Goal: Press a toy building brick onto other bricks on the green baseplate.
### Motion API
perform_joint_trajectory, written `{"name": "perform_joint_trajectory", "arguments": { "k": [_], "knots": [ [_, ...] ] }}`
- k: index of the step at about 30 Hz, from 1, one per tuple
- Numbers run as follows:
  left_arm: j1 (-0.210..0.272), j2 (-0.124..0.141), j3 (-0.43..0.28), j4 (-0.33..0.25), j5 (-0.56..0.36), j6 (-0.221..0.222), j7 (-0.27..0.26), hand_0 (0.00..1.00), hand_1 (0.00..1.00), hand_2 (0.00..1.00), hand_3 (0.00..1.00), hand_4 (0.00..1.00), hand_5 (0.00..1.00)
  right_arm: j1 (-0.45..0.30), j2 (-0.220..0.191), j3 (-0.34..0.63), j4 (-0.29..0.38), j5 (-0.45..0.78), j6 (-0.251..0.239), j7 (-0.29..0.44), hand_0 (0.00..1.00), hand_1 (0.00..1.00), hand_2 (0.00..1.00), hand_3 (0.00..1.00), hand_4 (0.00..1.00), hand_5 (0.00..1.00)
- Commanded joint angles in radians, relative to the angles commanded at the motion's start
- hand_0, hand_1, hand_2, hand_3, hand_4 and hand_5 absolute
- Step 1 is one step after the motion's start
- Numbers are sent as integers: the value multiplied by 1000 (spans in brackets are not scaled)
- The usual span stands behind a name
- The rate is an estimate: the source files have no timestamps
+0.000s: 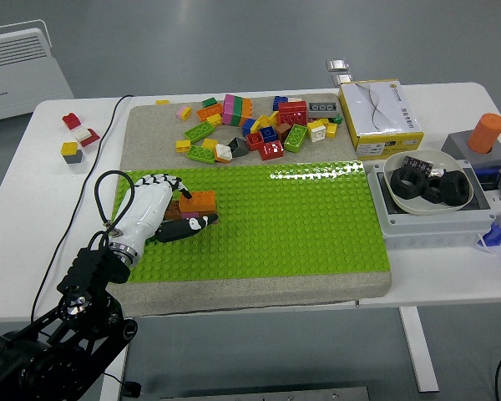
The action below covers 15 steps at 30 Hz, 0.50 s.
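Observation:
The green baseplate (301,221) lies on a grey mat in the middle of the table. An orange brick (199,200) sits near the plate's left edge on top of darker bricks that are mostly hidden. My left hand (174,214), white with black finger pads, comes in from the lower left. Its fingers curl over the brick's left end and its thumb (194,224) lies along the brick's near side. A pile of loose coloured bricks (259,125) lies on the mat beyond the plate. My right hand does not appear.
A yellow and white box (380,117) stands at the back right. A grey tray holds a white bowl (398,200) of black rings, and an orange cylinder (486,132) stands beside it. Three small bricks (75,138) lie far left, and a cable (100,180) loops by my wrist.

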Motion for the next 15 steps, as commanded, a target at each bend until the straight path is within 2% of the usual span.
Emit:
{"name": "perform_joint_trajectory", "arguments": {
  "k": [15],
  "knots": [
    [3, -2, 3, -12, 9, -12, 19, 942, 914, 846, 599, 991, 794, 5, 1, -1, 0, 4, 0, 1, 753, 678, 742, 790, 877, 998]
  ]
}}
